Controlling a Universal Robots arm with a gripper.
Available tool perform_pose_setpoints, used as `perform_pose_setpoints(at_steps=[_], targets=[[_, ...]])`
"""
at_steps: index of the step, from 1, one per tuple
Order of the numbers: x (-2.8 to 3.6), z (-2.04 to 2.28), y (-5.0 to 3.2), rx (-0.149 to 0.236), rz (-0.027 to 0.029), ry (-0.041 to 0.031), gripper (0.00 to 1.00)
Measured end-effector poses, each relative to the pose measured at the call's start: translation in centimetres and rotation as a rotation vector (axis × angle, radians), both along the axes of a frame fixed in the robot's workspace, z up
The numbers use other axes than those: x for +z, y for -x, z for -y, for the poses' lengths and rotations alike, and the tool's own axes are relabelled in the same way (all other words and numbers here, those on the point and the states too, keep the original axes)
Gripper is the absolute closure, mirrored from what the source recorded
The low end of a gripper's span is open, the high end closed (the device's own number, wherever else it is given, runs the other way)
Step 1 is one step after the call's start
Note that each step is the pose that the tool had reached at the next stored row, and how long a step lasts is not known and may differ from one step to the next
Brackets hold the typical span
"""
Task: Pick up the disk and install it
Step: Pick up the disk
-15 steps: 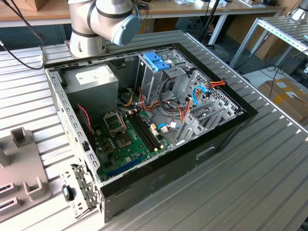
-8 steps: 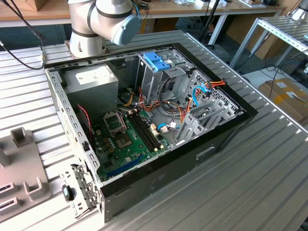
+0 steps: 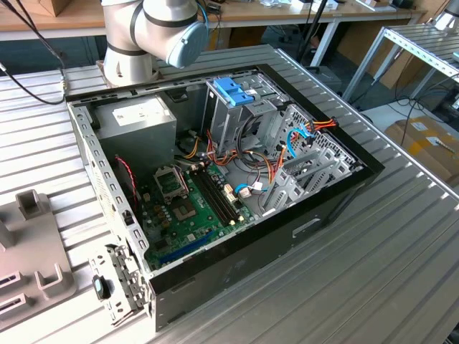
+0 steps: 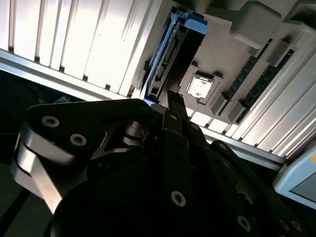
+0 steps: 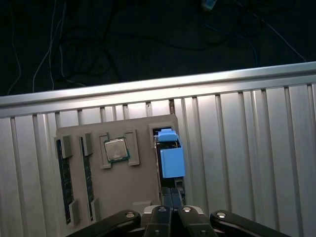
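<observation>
Disk (image 5: 170, 157) stands on edge in a slot at one side of a grey fixture tray (image 5: 133, 190), its light-blue rail frame turned toward the first wrist camera. It has not been lifted. The tray lies flat on the slatted aluminium table (image 5: 247, 148).

Tray contents: a square processor chip (image 5: 114, 149) sits in its own pocket just beside the disk's slot. Two memory sticks (image 5: 64, 170) lie in parallel grooves on the chip's far side, so the chip is between them and the disk.

The gripper (image 5: 172, 191) hangs over the tray, in line with the disk's near end. Its fingers are drawn together with only a hairline seam between them and nothing clamped. I cannot tell how far the tips are from the disk's end, or whether they touch it.

In the exterior view, an open computer case (image 3: 323, 215) lies on its side on the table. Inside it:
- a green motherboard (image 3: 190, 208) on the floor
- a grey power supply box (image 3: 136, 118) with a white label in the far corner
- a small blue bracket (image 3: 233, 92) on top of the metal drive cage
- loose cables between the cage and the board

The arm's base (image 3: 154, 29) rises behind the case.
</observation>
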State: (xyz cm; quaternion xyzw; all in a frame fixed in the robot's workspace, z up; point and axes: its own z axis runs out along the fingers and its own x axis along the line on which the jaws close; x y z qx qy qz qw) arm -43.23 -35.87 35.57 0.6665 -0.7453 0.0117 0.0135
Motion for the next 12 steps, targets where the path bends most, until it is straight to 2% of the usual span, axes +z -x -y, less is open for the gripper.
perform_pose_setpoints(at_steps=[5,12], targets=[[-0.19,-0.01,-0.01,0.067,0.0001,0.0000,0.89],[-0.42,-0.10,-0.02,0.072,0.0019,0.0001,0.89]])
